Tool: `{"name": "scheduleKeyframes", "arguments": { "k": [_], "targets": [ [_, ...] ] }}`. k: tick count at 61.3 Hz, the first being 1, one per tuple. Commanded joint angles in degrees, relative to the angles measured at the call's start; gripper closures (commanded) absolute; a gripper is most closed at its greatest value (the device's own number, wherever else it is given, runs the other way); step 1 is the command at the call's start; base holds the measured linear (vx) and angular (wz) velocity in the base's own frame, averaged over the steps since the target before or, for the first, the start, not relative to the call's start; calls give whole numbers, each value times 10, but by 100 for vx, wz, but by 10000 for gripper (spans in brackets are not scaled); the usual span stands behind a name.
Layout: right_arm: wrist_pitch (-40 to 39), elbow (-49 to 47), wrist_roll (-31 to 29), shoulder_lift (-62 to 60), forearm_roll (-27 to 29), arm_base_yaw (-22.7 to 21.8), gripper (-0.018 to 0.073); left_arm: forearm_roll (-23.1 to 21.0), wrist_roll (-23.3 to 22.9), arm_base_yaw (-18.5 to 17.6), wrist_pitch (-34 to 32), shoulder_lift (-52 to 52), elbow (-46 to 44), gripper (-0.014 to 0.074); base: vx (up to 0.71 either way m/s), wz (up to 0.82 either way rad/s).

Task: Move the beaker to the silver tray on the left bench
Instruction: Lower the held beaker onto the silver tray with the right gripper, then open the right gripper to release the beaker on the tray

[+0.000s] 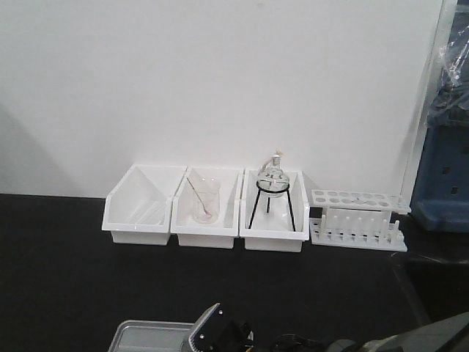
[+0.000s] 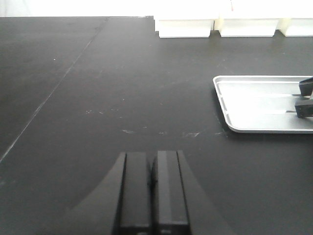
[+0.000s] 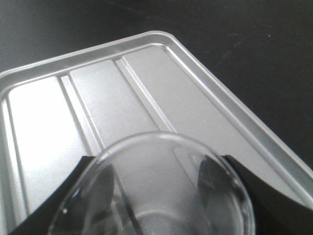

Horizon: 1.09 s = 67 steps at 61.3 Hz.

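Clear glass is filling the bottom of our right wrist view: the beaker, its round rim seen from above, is sitting between the two dark fingers of our right pincer, which is clamped on it. We are holding it over the silver tray, above the ribbed floor and near the tray's rounded corner; we cannot tell whether its base is touching the metal.

The tray is lying on the black counter near its front edge, and in the front view only a strip of its rim is showing at the bottom, with our right arm's wrist just beside it. From the left wrist, the tray is lying to the right, with the dark tips of the right pincer reaching in over it.

Our left pincer is hovering low over bare counter, well apart from the tray, its fingers pressed together and holding nothing.

Along the counter's back edge, against the white wall, three white bins are standing in a row, and a white tube rack is standing just beside them.
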Motion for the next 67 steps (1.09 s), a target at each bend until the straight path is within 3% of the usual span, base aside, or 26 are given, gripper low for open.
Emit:
{"name": "scheduleKeyframes", "arguments": {
  "k": [1,15,33,40,47,67],
  "targets": [
    [-35,-13,6,-26,10,-1,513,-5,0,-2,-45,-4,11,595,0,0],
    [-47,-13,9,-26,9,-1,368,-5,0,-2,-45,-4,11,595,0,0],
    [-48,-13,9,-26,9,-1,15,-5,0,-2,-45,-4,11,595,0,0],
    [-48,-13,9,-26,9,-1,-83,-5,0,-2,-45,-4,11,595,0,0],
    [-48,-13,9,-33,9,-1,-117,-5,0,-2,-45,-4,11,595,0,0],
    [-48,-13,9,-81,9,-1,-71,-5,0,-2,-45,-4,11,595,0,0]
  ]
}}
